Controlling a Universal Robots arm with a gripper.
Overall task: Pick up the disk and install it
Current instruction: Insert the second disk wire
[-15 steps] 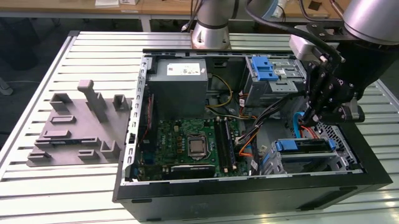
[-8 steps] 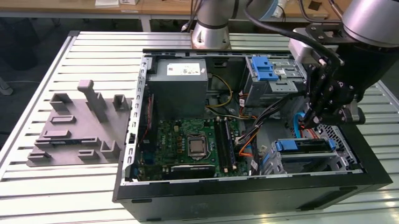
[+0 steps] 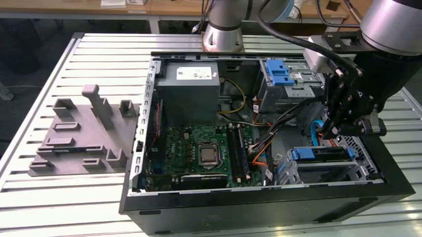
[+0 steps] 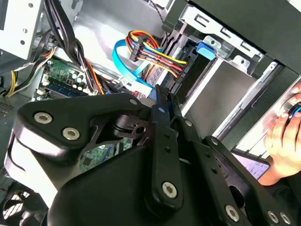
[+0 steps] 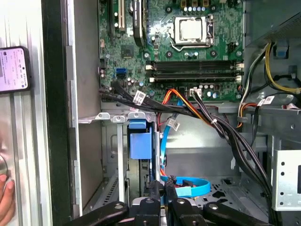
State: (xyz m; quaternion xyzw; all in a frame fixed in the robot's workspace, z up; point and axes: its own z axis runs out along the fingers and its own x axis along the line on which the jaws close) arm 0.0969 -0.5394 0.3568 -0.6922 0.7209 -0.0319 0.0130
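The gripper (image 3: 327, 132) hangs inside an open computer case (image 3: 264, 207), at the exterior view's right, above the lower drive bay. Its fingers (image 5: 155, 190) stand slightly apart, most likely closed on something between them.

The disk (image 3: 324, 154) sits in the lower drive bay, at the case's right side in the exterior view, just below the gripper. Its blue rail faces up; in the first wrist view the blue plastic end (image 5: 140, 141) stands upright between the bay's metal walls. The gripper does not hold it. Whether the fingertips touch it cannot be told.

A blue flat cable (image 5: 188, 186) curves across the case floor next to the fingers. A bundle of red, yellow and black wires (image 4: 155, 59) runs to a connector at the bay.

The motherboard (image 3: 197, 153) lies on the case floor, with the processor socket (image 5: 193, 29) near its middle. A grey power supply (image 3: 188, 94) occupies the far corner. A second bay with a blue latch (image 3: 279, 73) sits beyond the gripper.

A grey fixture (image 3: 82, 133) rests on the slatted table (image 3: 39, 197), at the exterior view's left of the case. A person's hand (image 4: 284, 141) and a phone (image 5: 13, 69) lie outside the case wall.
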